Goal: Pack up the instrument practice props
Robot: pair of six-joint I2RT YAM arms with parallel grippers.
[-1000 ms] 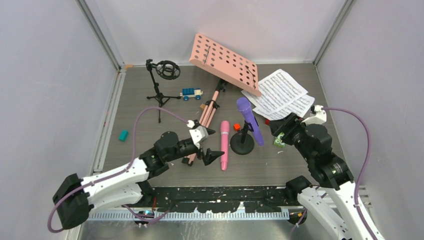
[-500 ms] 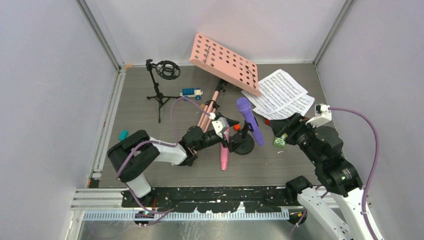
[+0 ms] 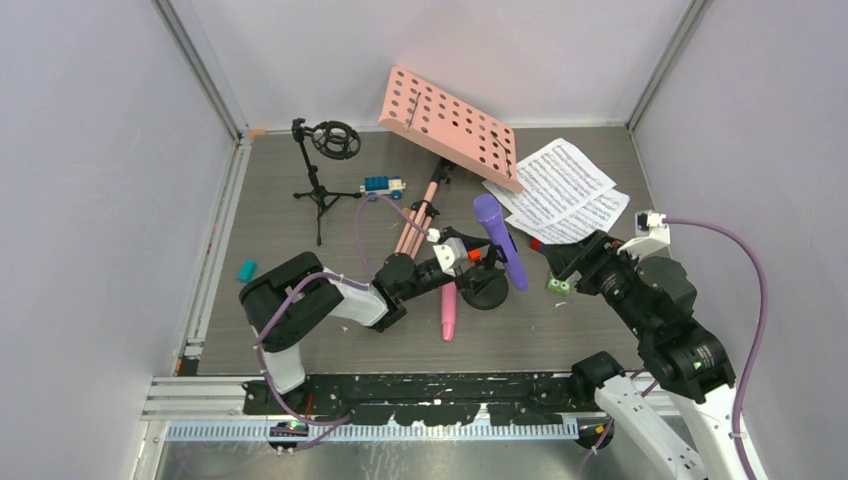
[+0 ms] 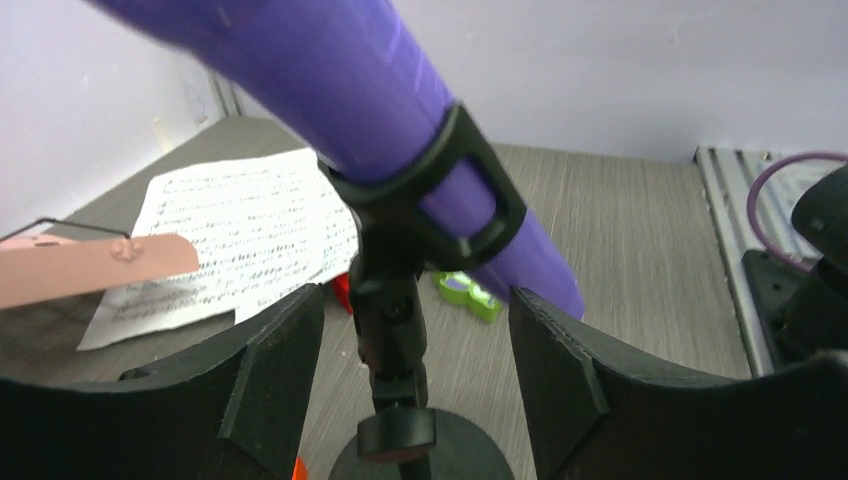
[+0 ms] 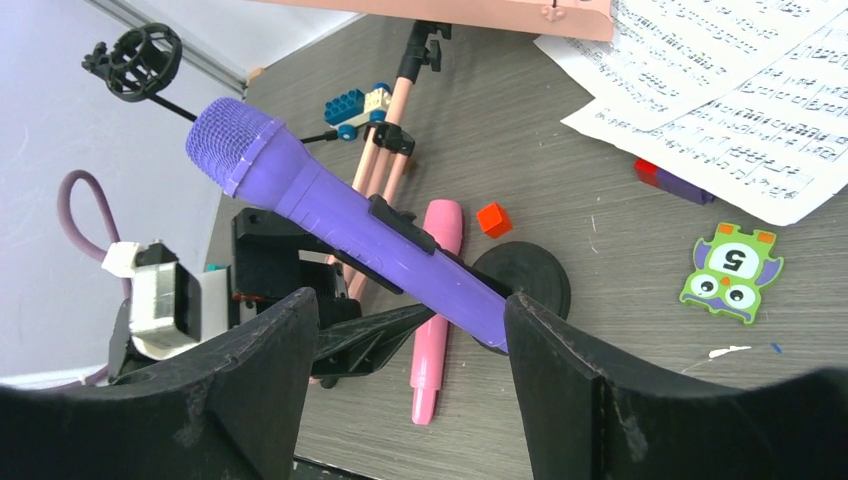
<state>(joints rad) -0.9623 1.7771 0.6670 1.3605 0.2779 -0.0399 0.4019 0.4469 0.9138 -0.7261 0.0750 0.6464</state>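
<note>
Left hand (image 4: 415, 310), jaws apart, astride black mic mount (image 4: 392, 320) under purple microphone (image 4: 340, 80)

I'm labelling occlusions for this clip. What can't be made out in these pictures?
Purple microphone: left wrist view, head cut off by the top edge, blurred.
Pink microphone: top view, upper part hidden under the left arm.
Pink music rack: right wrist view, mostly cut off by the top edge.

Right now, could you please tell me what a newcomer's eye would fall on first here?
The purple microphone stands out first, clipped slantwise in a black mic mount at the centre, with the left gripper open around the mount's stem. Behind it the pink music rack tilts at the back, with white sheet-music pages spread to its right.
</note>
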